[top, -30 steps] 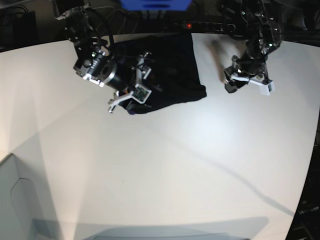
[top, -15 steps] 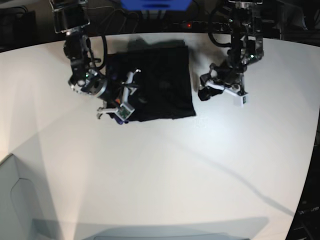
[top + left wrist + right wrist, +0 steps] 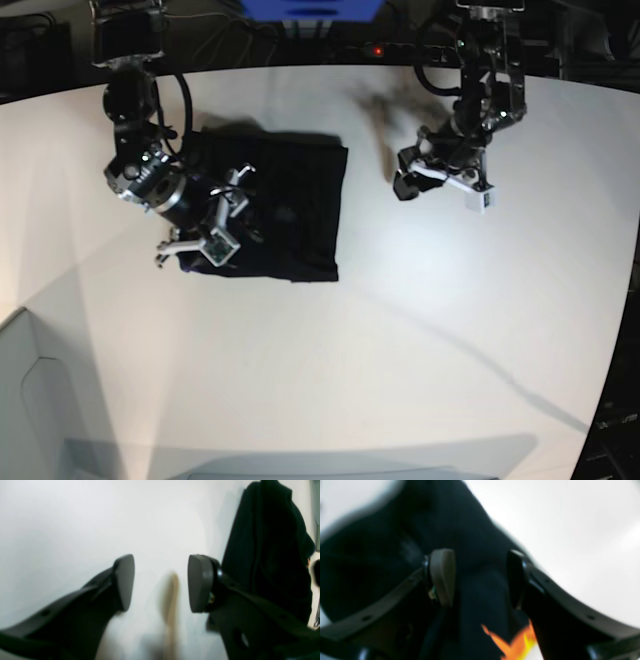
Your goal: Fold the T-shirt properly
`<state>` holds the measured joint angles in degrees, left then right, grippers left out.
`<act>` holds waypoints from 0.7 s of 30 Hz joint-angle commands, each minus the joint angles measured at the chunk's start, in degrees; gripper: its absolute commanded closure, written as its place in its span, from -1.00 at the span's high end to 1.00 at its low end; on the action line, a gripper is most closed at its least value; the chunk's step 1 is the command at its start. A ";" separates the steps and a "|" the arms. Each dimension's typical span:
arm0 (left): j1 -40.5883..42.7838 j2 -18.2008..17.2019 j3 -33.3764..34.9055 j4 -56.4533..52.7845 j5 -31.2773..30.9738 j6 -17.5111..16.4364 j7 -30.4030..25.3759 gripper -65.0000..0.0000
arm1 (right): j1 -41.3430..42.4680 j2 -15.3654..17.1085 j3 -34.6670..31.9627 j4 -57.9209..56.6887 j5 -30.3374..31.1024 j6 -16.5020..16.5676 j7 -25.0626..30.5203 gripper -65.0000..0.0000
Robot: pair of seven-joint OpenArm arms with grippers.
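Note:
The black T-shirt (image 3: 290, 205) lies folded into a rough rectangle on the white table, left of centre. My right gripper (image 3: 210, 215) stands open over the shirt's left part. In the right wrist view its fingers (image 3: 442, 577) are spread wide with dark cloth (image 3: 475, 555) under and between them, and a bit of orange print (image 3: 515, 642) shows below. I cannot tell whether the pads press on the cloth. My left gripper (image 3: 408, 172) hangs open over bare table to the right of the shirt. Nothing lies between its pads (image 3: 123, 582), and the shirt's edge (image 3: 270, 550) runs along its right side.
Cables and a power strip (image 3: 400, 48) run along the table's far edge beside a blue object (image 3: 310, 8). A grey box (image 3: 30, 400) stands at the front left corner. The table's edge curves down the right side (image 3: 625, 300).
The right gripper has moved left and toward the front, and the T-shirt has shifted with it and become narrower. The left gripper first moved left toward the shirt, then held about still.

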<state>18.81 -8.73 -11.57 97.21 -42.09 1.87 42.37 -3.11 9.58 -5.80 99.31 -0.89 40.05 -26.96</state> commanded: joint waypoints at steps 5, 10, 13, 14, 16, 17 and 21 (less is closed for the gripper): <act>1.63 -0.45 -3.59 0.68 0.55 0.37 0.75 0.02 | -2.29 0.22 -6.55 7.11 1.02 -0.05 1.33 0.04; 2.25 -0.54 -6.67 1.65 0.55 0.11 0.84 0.02 | -2.82 2.68 -13.41 7.64 0.84 -0.05 1.25 0.04; 3.13 -0.63 -7.99 3.23 0.55 0.11 0.84 0.02 | -2.56 2.94 -15.43 6.32 0.84 -0.05 1.25 0.04; 3.21 -0.63 -8.25 3.67 0.55 0.11 0.84 0.02 | -2.56 2.94 -15.43 5.88 0.84 -0.05 1.25 0.04; 3.21 -0.63 -8.25 4.02 0.55 0.11 0.84 0.02 | -2.47 2.94 -15.60 5.18 0.84 -0.05 1.25 0.04; 3.21 -0.63 -8.25 4.02 0.55 0.11 0.84 0.02 | -2.47 3.03 -15.69 4.91 0.84 -0.05 1.25 0.04; 3.30 -0.54 -8.34 4.02 0.55 0.11 0.84 0.02 | -2.82 3.03 -15.78 4.82 0.84 -0.05 1.25 0.02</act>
<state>22.04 -8.80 -19.70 100.20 -41.01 1.93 43.70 -6.39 12.53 -21.67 103.24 -1.06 40.07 -27.14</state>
